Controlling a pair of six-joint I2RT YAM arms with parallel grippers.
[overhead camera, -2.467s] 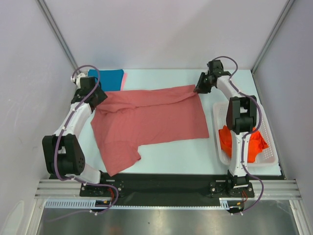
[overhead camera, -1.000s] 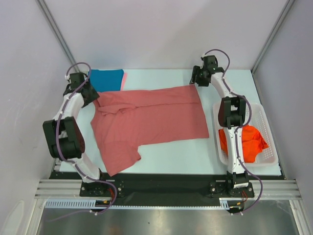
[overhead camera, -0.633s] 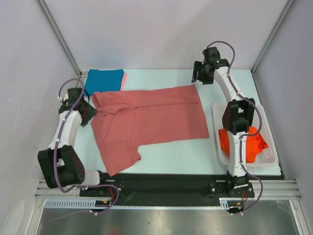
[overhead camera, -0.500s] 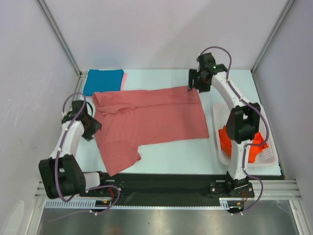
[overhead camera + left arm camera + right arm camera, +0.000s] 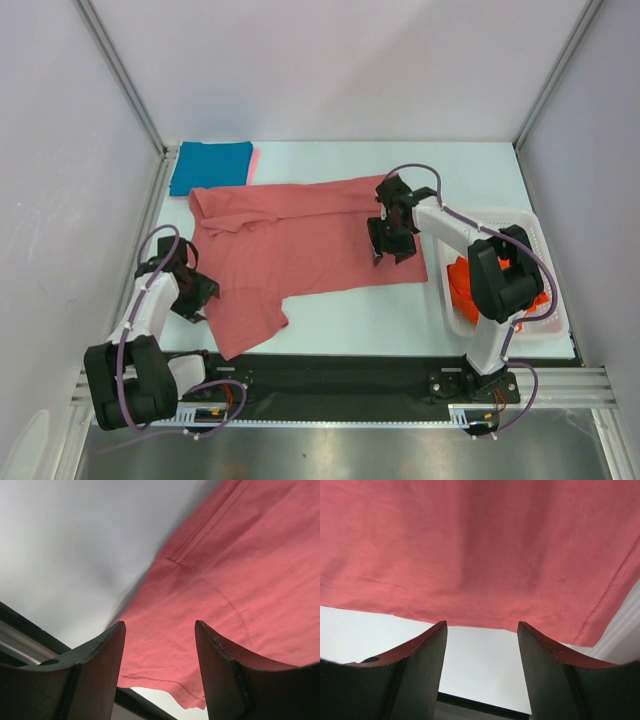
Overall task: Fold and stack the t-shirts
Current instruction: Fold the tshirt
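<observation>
Near edge: black rail runs along the front, with both arm bases bolted on it.
Left gripper: low over the near-left of the table, at the left edge of the near sleeve of the salmon-red t-shirt. Jaws spread, nothing between them. In the wrist view the fingers stand wide apart, with sleeve cloth and its hem in the gap.
Right gripper: over the right part of the salmon-red t-shirt, close to its near-right corner, fingertips pointing toward the near edge. Jaws spread, holding nothing. In the wrist view the shirt's hem and bare table show between the fingers.
Salmon-red t-shirt: lies across mid-table, its far side folded over toward the near edge. It is mostly flat, rumpled along the far-left part.
Basket: white lattice on the right side of the table, just beside the shirt's right edge. The right arm crosses over it.
Orange-red t-shirts: bunched inside the basket and partly hidden by the arm, so the count cannot be told.
Teal-blue t-shirt: folded into a flat rectangle at the far-left corner, just beyond the salmon-red t-shirt.
Light pink cloth: thin strip at the teal-blue t-shirt's right edge. Too little shows to tell more.
</observation>
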